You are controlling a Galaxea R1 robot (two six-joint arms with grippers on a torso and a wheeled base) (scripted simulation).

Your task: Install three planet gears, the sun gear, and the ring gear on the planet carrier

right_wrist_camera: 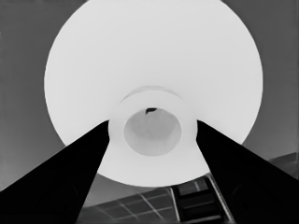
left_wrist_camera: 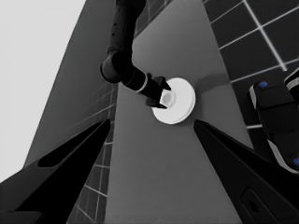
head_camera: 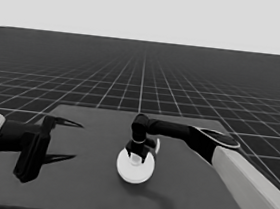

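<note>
now right gripper pinches the large white flat round part's raised central hub, likely seating it; left gripper spread, parked left.

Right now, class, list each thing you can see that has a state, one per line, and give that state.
Right gripper: over the table's middle, fingers either side of the raised hub of a white round part.
White round part: held tilted above the table, hub toward the right gripper.
Thin white piece: beside the right gripper.
Left gripper: open, waiting over the table's left end, holding nothing.
</note>
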